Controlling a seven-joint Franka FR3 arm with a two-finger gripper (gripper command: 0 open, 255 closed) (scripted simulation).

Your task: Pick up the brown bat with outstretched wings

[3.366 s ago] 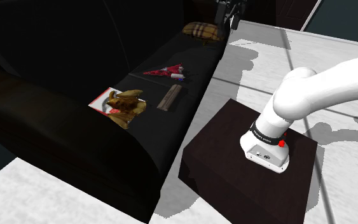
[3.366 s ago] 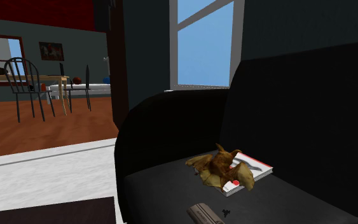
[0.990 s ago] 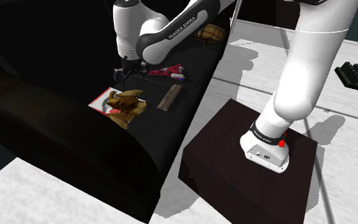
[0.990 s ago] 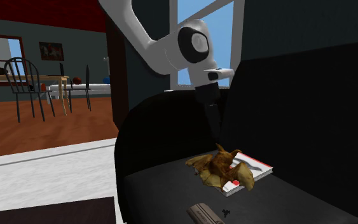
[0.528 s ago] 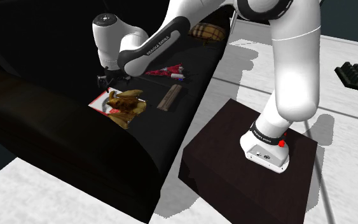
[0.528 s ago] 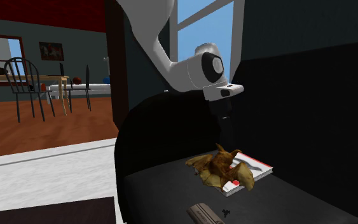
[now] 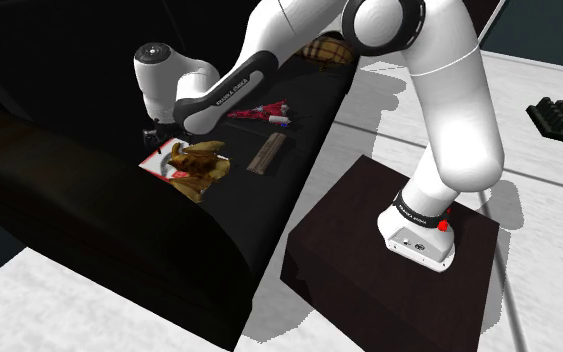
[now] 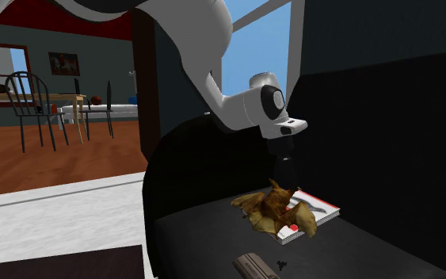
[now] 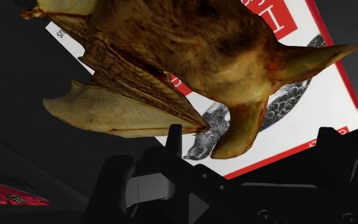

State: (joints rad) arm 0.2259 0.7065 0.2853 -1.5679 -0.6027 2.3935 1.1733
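**Spread claw just above the bat on the sofa**

The black claw hangs just above the brown bat. Its fingers stand well apart and clasp nothing. In the wrist view, one pointed part of the bat's head shows in the gap between them. The bat lies directly beneath the claw, wings outstretched, on a red-and-white book. The book rests flat on the seat of the black sofa, below the claw.

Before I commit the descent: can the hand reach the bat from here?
Probably yes: the open hand hangs just above the bat, part of it between its fingers untouched, nothing in between. The book lies under the bat.
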